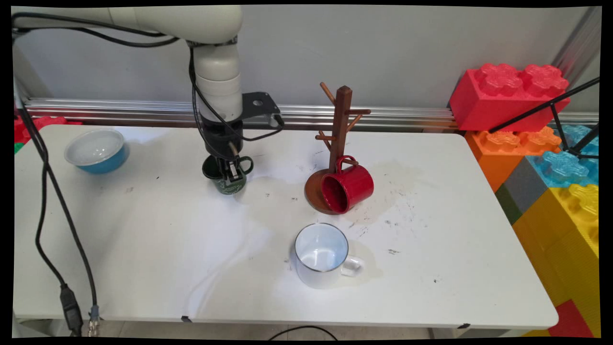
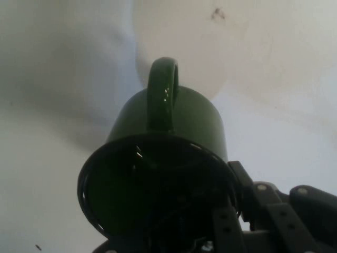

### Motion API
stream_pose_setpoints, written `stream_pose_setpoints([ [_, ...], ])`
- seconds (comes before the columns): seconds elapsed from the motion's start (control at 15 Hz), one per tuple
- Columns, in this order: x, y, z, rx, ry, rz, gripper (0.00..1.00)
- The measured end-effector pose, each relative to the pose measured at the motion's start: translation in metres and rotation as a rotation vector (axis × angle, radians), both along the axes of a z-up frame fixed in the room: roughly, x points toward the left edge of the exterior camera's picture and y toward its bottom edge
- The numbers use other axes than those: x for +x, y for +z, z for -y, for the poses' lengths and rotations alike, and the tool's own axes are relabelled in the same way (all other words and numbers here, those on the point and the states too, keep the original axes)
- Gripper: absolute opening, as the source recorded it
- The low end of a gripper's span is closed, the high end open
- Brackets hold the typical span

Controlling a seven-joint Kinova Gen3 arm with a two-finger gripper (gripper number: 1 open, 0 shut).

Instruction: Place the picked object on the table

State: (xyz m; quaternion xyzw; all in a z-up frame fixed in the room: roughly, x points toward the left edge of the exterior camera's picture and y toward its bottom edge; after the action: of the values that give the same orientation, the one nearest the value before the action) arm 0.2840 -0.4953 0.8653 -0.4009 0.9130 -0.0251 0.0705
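So the gripper (image 1: pixel 233 176) has its fingers clamped on the rim of a dark green mug (image 1: pixel 228 178), one finger inside and one outside by the look of the hand view. The mug sits left of centre toward the far side of the white table (image 1: pixel 167 249), and I honestly can't tell if its base is resting on the top or just off it.

What could go wrong: it's a pinch on a thin glossy rim, off to one side, so the mug could swing or slip out if the arm tips or moves fast. The handle (image 2: pixel 162 92) sticks out too and could catch on something.

Count, for the record:
- mugs: three — the green one, a red mug (image 1: pixel 347 189) hanging on a low peg of the mug tree (image 1: pixel 341 129) right of it, and a white mug (image 1: pixel 322 255) standing near the front
- mug trees: one
- bowls: one, a blue bowl (image 1: pixel 96 150) at the far left
- big toy bricks (image 1: pixel 546 143): a stack off the right end, can't count them all
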Motion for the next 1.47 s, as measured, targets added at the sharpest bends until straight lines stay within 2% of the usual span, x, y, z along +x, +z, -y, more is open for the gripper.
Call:
stream_pose_setpoints([
  [0.4, -0.001, -0.023, 0.013, 0.013, -0.022, 0.004, 0.0],
  [1.2, -0.003, -0.045, 0.019, 0.032, -0.025, 0.0, 0.0],
  [1.27, -0.004, -0.046, 0.019, 0.032, -0.025, -0.002, 1.0],
  [1.47, -0.004, -0.049, 0.02, 0.033, -0.025, -0.005, 1.0],
])
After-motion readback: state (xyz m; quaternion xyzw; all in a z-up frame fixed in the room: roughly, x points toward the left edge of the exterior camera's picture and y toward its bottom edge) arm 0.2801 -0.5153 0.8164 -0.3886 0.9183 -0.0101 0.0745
